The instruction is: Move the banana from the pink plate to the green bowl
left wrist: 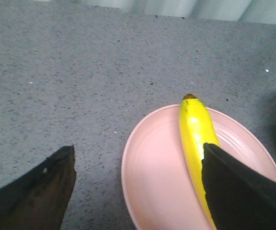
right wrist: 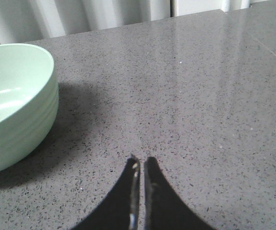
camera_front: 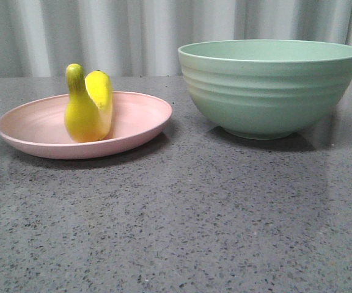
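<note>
The yellow banana (camera_front: 89, 107) lies on the pink plate (camera_front: 35, 131) at the table's left; its greenish stem end points toward the camera. The green bowl (camera_front: 267, 85) stands to the right of the plate and shows nothing inside. In the left wrist view my left gripper (left wrist: 139, 152) hovers open above the pink plate (left wrist: 162, 163), one finger over the banana (left wrist: 193, 127), the other over the bare table. In the right wrist view my right gripper (right wrist: 141, 161) is shut on nothing above bare table, the green bowl (right wrist: 13, 100) off to one side. Neither gripper shows in the front view.
The table is a grey speckled stone top (camera_front: 182, 226). A pale pleated curtain (camera_front: 133, 30) hangs behind it. A seam in the tabletop (right wrist: 267, 43) runs beyond the right gripper.
</note>
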Available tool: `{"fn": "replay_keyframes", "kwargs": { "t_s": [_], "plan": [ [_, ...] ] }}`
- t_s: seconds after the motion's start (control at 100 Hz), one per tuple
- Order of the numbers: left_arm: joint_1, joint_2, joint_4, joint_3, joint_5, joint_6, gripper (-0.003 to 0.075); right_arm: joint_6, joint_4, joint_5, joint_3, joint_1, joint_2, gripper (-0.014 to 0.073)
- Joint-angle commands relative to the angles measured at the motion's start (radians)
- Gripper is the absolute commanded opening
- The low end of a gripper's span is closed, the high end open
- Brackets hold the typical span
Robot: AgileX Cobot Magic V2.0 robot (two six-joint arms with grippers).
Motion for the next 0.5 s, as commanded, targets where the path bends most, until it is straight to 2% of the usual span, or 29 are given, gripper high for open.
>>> {"fn": "replay_keyframes", "kwargs": {
  "t_s": [0.0, 0.17, 0.49],
  "plan": [
    [-0.045, 0.034, -0.043, -0.061, -0.057, 0.001, 0.0503, -0.004, -0.005, -0.081, -0.026, -0.005, 0.017, -0.0079],
    [-0.1, 0.141, -0.116, -0.123, 0.024, -0.009, 0.0503, -0.004, -0.005, -0.081, -0.026, -0.005, 0.017, -0.0079],
    [-0.102, 0.319, -0.215, -0.237, 0.211, -0.009, 0.0503, -0.004, -0.005, -0.085, -0.026, -0.005, 0.017, -0.0079]
  ]
}}
